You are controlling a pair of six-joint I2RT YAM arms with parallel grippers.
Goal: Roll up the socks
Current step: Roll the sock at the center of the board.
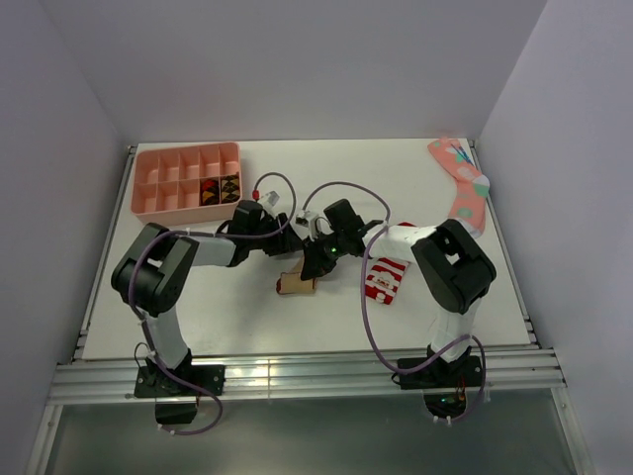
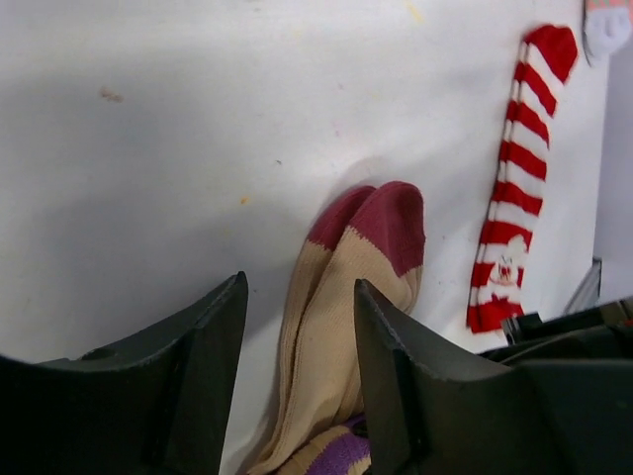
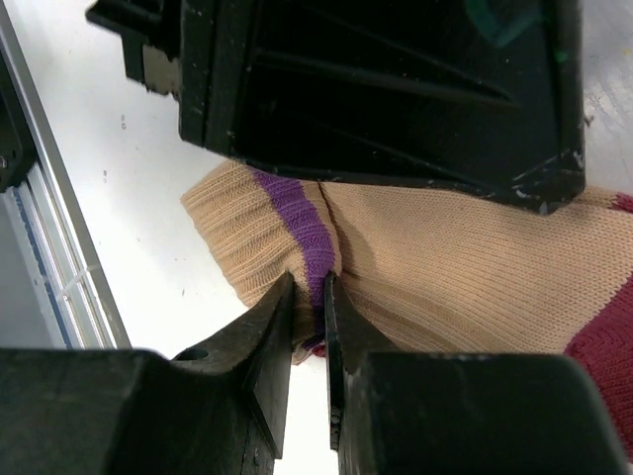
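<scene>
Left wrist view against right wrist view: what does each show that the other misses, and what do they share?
Only left wrist: the red-and-white striped sock lying flat, and the left fingers standing apart either side of the tan sock. Only right wrist: the right fingers pinching the purple cuff band, plus the metal edge rail. Both: the tan sock on the white table.

- A robot lab's test cell: plain white walls (image 1: 59, 148) box in a white table (image 1: 198, 317).
- A cabled left arm (image 1: 148, 272) and right arm (image 1: 455, 262) stand on an aluminium rail (image 1: 316, 374).
</scene>
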